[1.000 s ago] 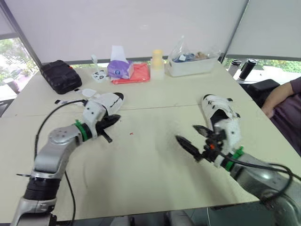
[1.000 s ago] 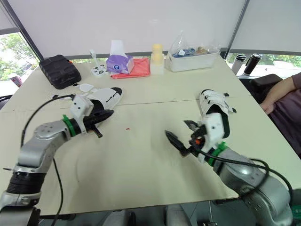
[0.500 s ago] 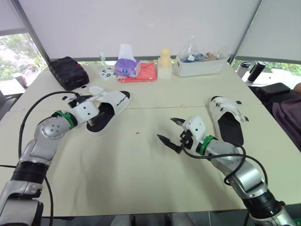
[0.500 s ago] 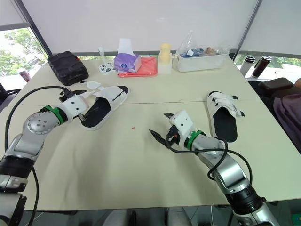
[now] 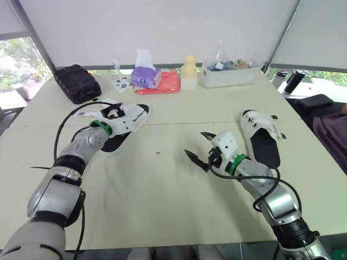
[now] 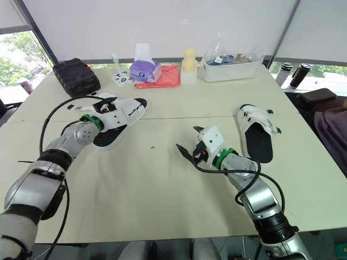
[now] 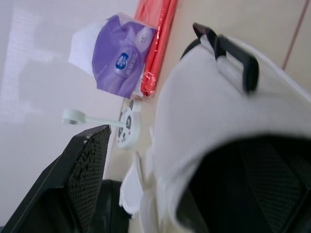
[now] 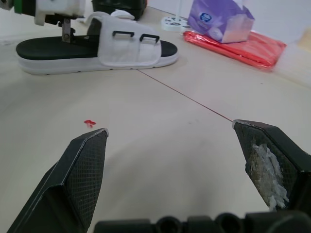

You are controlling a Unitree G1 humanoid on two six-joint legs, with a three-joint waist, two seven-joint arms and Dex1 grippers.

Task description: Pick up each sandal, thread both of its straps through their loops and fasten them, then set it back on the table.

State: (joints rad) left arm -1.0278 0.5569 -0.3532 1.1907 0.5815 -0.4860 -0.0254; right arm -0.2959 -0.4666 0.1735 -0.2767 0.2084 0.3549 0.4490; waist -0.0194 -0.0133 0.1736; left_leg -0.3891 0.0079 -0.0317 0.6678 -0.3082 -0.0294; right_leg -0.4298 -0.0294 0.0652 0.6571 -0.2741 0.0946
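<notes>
- Left wrist view puts the left gripper (image 5: pixel 115 111) right at the left sandal (image 5: pixel 130 120). One black finger (image 7: pixel 82 179) stands clear of the white upper and the other is hidden behind it, so I judge them spread with nothing pinched.
- That sandal lies flat on the table (image 5: pixel 162 195), on the robot's left. Its strap tabs (image 6: pixel 104 97) splay outward and its black loops (image 7: pixel 232 51) look empty, so lifting, threading and fastening are all left to do here.
- The right sandal (image 5: pixel 261 138) lies on the table's right side with its straps drawn across the top. It looks fastened and set down, though I cannot confirm the closure.
- The right gripper (image 5: pixel 197 145) hovers over bare table between the two sandals, fingers wide apart and holding nothing.
- By my reading the task is about half done.
- Along the far edge sit a black case (image 5: pixel 76 84), a tissue pack (image 5: pixel 145 76), a red pouch (image 5: pixel 165 82), a yellow-capped bottle (image 5: pixel 188 73) and a clear tub (image 5: pixel 227 75) — all well apart from the sandals.
- A red speck (image 5: pixel 158 153) lies near the left sandal; nothing blocks either one.
</notes>
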